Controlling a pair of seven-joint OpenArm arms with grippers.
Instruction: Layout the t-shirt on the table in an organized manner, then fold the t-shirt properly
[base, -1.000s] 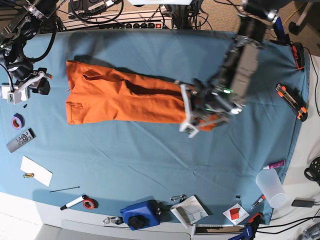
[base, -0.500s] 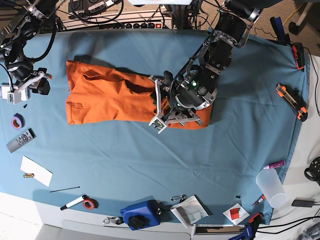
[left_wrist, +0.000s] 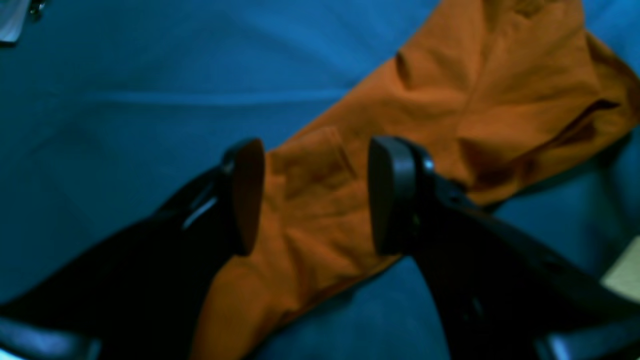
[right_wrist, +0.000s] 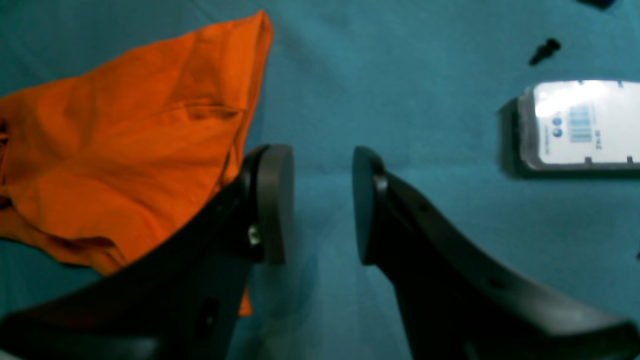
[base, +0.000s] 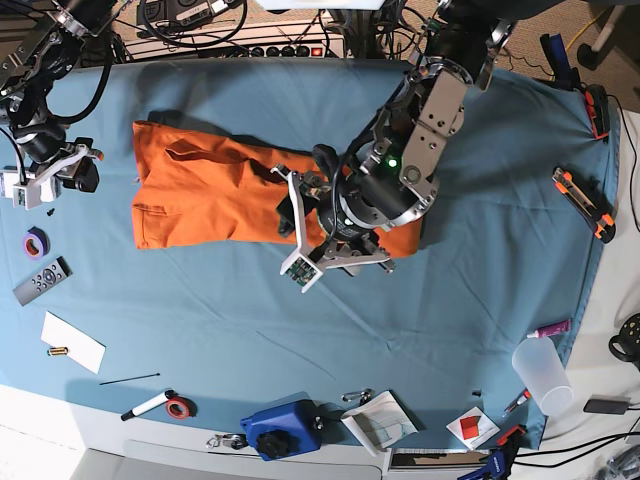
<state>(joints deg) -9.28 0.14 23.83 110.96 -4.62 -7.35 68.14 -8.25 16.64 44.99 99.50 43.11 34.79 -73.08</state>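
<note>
The orange t-shirt (base: 210, 190) lies as a long folded band across the far half of the table (base: 480, 310). My left gripper (base: 293, 230) hovers over the band's middle with its jaws half open. In the left wrist view the left gripper (left_wrist: 315, 195) is open, and the wrinkled t-shirt (left_wrist: 450, 100) lies below the pads, not clamped. My right gripper (base: 45, 175) stays at the table's left edge, apart from the shirt. In the right wrist view the right gripper (right_wrist: 320, 205) is open over bare teal cloth, beside the t-shirt (right_wrist: 125, 150) and its end.
A purple tape roll (base: 36, 241), a remote (base: 42, 280) and white paper (base: 72, 341) lie at the left. A marker (base: 150, 403) and a blue box (base: 280, 428) sit along the front edge. At the right are a clear cup (base: 540, 375) and an orange-black tool (base: 582, 203).
The left gripper went from shut at the shirt's right end to open, letting the cloth go, and moved left along the shirt. The right arm has not moved.
</note>
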